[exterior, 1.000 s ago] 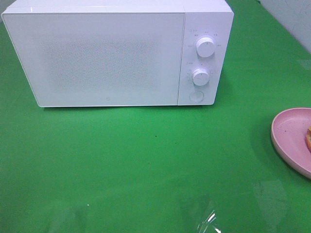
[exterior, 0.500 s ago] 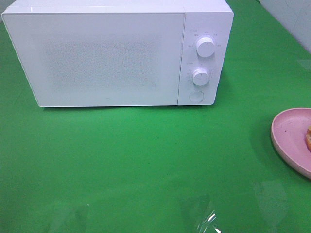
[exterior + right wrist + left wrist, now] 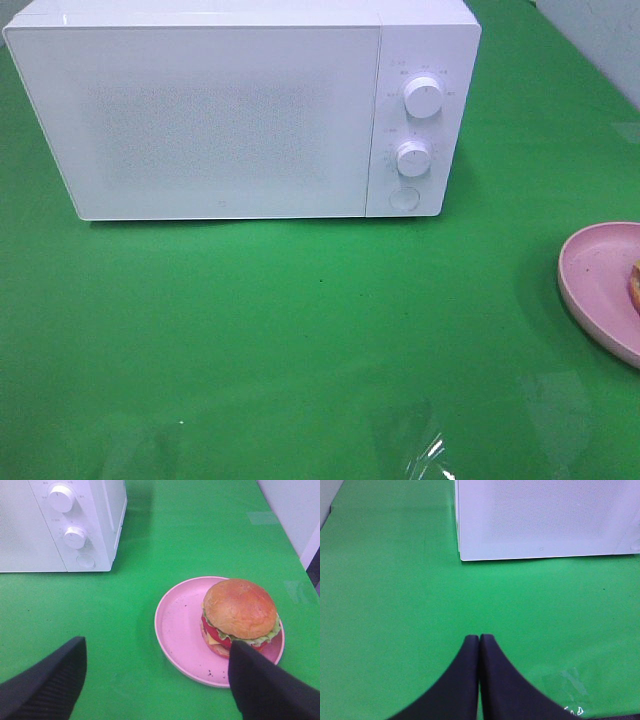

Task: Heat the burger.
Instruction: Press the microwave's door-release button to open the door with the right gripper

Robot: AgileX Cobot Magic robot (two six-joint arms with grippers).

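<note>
Fingers (image 3: pixel 260 685) of right gripper (image 3: pixel 156 647) spread wide, empty, probably to span the burger (image 3: pixel 240 612); left gripper (image 3: pixel 479 639) clenched, empty.
The burger sits on pink plate (image 3: pixel 177 625), lower right; microwave door (image 3: pixel 200 120), upper left, is closed.

Microwave (image 3: pixel 240 110): faint print rings the upper knob (image 3: pixel 424 97) and lower knob (image 3: pixel 413 158), none legible. Small mark (image 3: pixel 222 203) low on the door (image 3: pixel 200 60), too small to read.
</note>
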